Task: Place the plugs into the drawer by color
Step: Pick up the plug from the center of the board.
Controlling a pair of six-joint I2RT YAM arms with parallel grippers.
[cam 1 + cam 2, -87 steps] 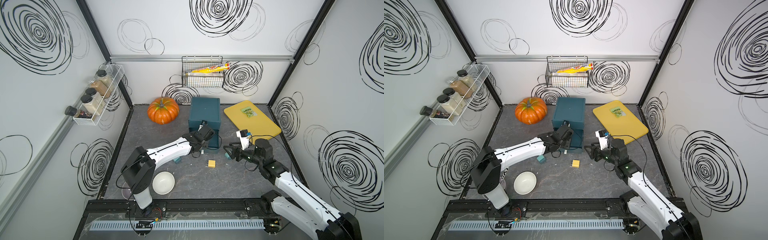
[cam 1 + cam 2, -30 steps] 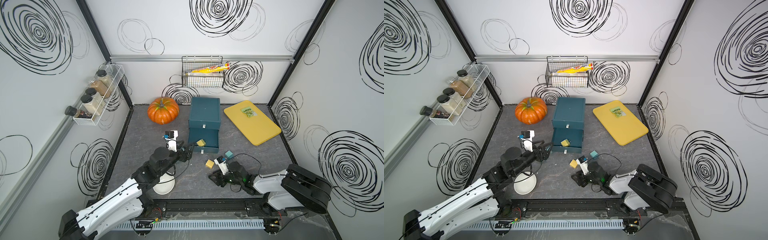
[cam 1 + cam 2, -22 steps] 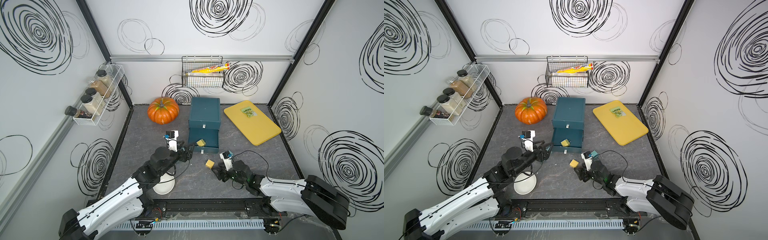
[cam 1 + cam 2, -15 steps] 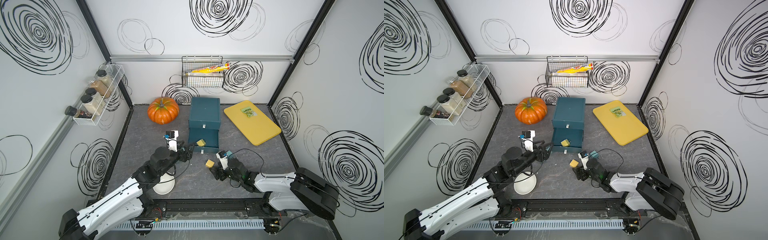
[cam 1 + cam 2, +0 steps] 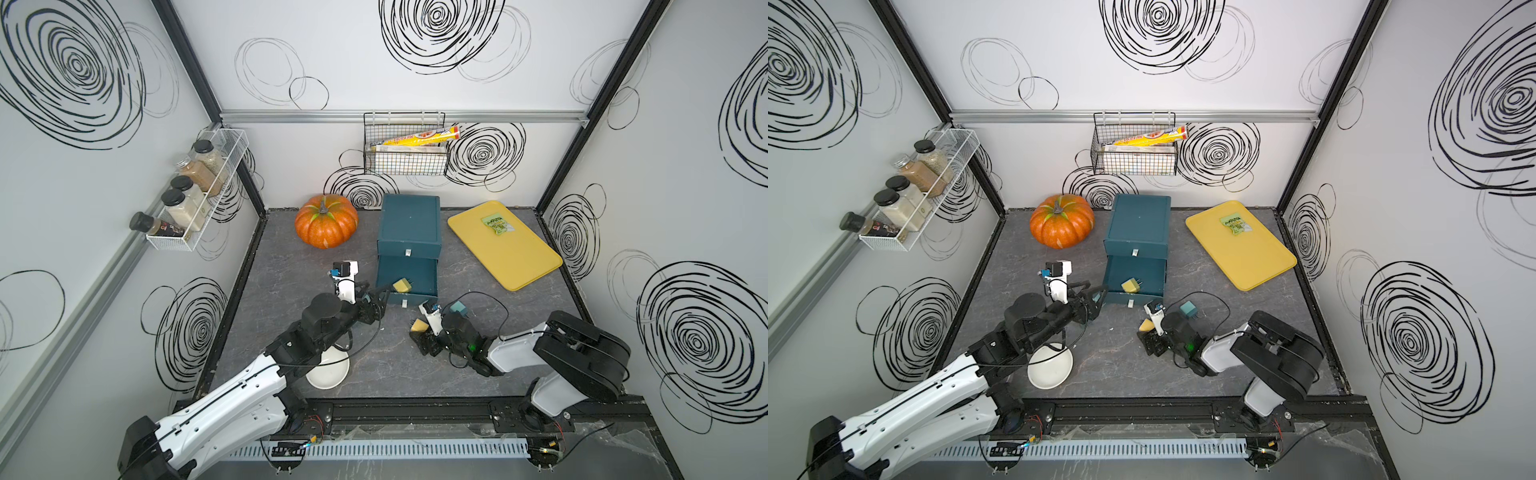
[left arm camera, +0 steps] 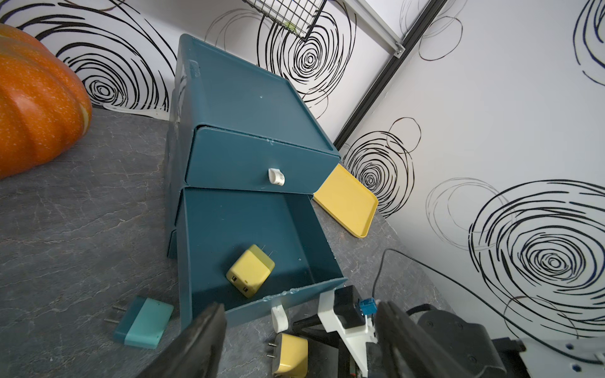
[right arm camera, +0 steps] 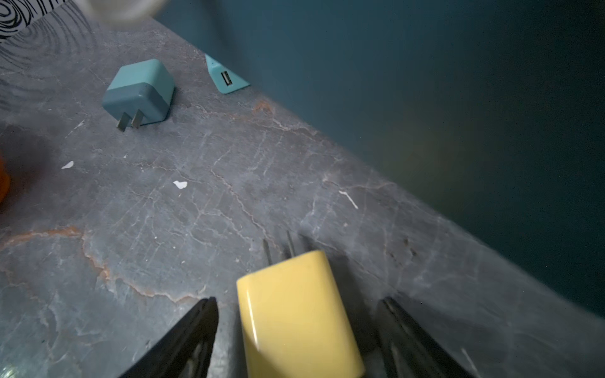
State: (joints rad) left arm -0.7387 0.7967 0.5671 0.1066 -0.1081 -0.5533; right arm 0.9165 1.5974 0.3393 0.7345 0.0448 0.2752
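**Plugs: one yellow in the drawer, another between the right gripper's open fingers**

The dark teal chest of drawers [image 5: 409, 224] stands at the centre of both top views, close to the back wall. Its top drawer is shut. The open drawer [image 5: 386, 270] below it is pulled out towards the lower edge of the frame. One yellow plug [image 5: 401, 285] lies inside, near the front wall, with its prongs pointing to the right of the frame.

A second yellow plug [image 5: 417, 325] lies on the grey floor just below and to the right of that drawer's front. The right gripper [image 7: 296, 299] sits low over the floor there. Its fingers [image 7: 196, 327] stand wide on either side of this plug, and the right wrist view shows a gap on both sides, so nothing is gripped.

A teal plug [image 5: 458, 308] lies on the floor to the right of the drawer front, near the right arm's wrist. Another teal plug [image 6: 144, 322] lies on the floor at the drawer's opposite side, its prongs pointing away from the drawer. In the right wrist view, a third teal plug [image 7: 226, 78] shows whole, beside the one partly hidden behind the drawer.

The left gripper [image 5: 376, 300] hovers just left of the drawer front, jaws wide and empty. A white bowl [image 5: 328, 374] sits at lower centre, partly under the left arm. A pumpkin [image 5: 326, 226] stands left of the chest and a yellow tray [image 5: 505, 245] lies to its right.
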